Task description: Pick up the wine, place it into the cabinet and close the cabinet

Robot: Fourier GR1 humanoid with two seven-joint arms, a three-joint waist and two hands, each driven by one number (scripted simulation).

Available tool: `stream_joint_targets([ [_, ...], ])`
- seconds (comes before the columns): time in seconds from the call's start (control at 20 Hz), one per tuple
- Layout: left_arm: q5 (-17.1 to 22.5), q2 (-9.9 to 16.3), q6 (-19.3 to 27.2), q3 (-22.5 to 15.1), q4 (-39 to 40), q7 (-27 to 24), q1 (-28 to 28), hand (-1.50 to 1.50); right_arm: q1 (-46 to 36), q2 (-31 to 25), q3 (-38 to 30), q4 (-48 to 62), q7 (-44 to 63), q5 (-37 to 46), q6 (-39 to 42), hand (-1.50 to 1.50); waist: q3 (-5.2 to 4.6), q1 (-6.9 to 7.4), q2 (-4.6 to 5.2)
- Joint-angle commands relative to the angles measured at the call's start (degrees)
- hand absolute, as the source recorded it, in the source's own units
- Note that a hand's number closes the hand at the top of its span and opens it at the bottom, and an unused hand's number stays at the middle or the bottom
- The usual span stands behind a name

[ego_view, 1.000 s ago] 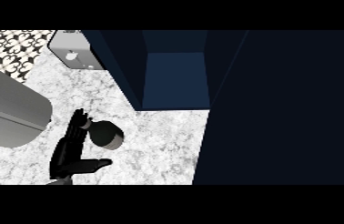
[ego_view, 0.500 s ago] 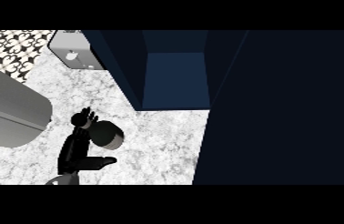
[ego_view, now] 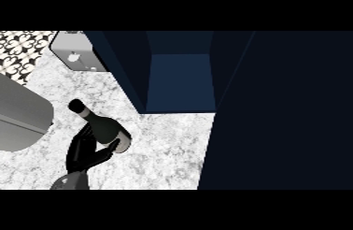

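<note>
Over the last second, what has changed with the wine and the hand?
The left hand closed round the wine bottle, and the bottle now shows tilted, neck toward the upper left. The cabinet stayed open, and the bottle is not yet inside.

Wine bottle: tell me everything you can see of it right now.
The wine bottle is dark, glassy-looking, with a narrow neck, a black cap and a pale band below the cap. It is tilted, neck pointing up-left in the head view, with its wider, lighter base end toward the lower right. It sits over the marble counter, left of the open blue cabinet. The left robot hand curls round its lower body from below. Whether the base touches the counter cannot be told.
</note>
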Motion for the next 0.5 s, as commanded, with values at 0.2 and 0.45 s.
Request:
stream_joint_targets([
  [0.2,-2.3,-0.6,4.2,-1.7,-2.8,-2.6,1.0,1.50,3.7,-3.7,-0.4,-13.0,5.3,5.8,-0.3,-1.50,0.02,0.23,-0.12],
  [0.45,-3.5,-0.7,3.5,-2.4,1.6,-6.9,-1.7,1.50,2.8,-2.4,0.9,-10.3,4.1,6.7,-0.7,-1.50,-0.01,0.06,0.03],
])
